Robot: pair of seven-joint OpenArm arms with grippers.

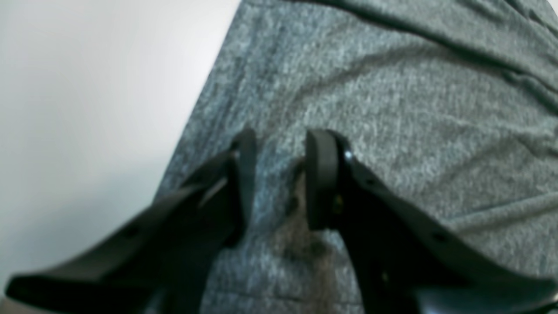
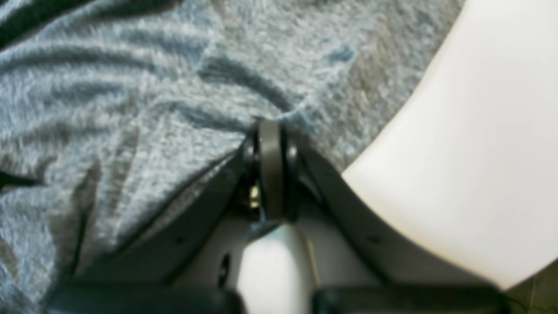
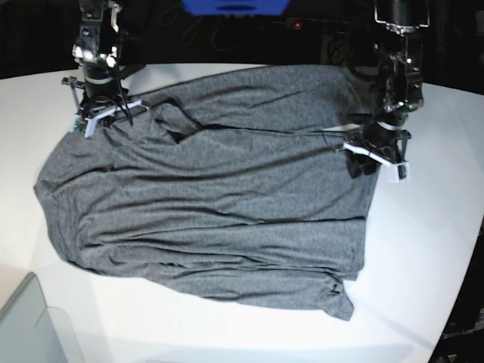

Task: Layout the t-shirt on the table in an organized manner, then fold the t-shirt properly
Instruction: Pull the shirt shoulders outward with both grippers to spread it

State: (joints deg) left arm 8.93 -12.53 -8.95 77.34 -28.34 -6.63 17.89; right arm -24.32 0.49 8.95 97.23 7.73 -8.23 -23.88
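Fabric of the t-shirt (image 3: pixel 212 212) lies spread across the table (image 3: pixel 431 249), wrinkled, one folded part near the far edge. Left gripper (image 1: pixel 279 174) stands with jaws partly apart, hovering over the cloth at the shirt's side edge. Right gripper (image 2: pixel 270 131) is closed, pinching the shirt at its corner.

t-shirt (image 1: pixel 392 109) blurred, cropped; left hand (image 1: pixel 279 174) blurred

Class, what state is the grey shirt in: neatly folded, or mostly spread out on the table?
Mostly spread out. In the base view the shirt lies open across the white table, wrinkled, with one flap doubled over near its top edge, not folded into a neat stack.
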